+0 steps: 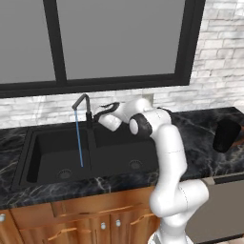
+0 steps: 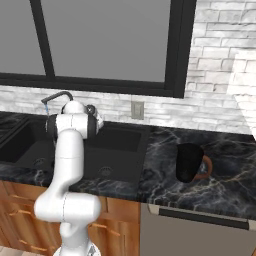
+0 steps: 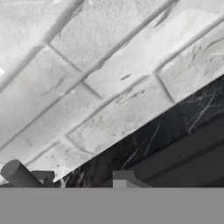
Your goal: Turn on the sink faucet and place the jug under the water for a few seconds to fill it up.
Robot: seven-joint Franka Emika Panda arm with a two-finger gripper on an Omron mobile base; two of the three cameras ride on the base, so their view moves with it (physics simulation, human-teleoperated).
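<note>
Wooden cabinet fronts (image 1: 71, 217) noted nearest; water (image 1: 79, 138) runs into the sink (image 1: 47, 152) from the sink faucet (image 1: 82, 102), gripper (image 1: 102, 114) beside it, finger spread indeterminable, jug (image 2: 190, 162) well apart on tabletop (image 2: 225, 175): a long reach risks toppling it.

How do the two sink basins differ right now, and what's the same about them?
The left basin takes the blue water stream from the faucet; the right basin gets none. The spout curves over the left basin, while the robot's hand reaches toward the faucet base above the right basin's back edge. Both are black, each has a round drain, and neither holds the jug, which stands on the counter.
</note>
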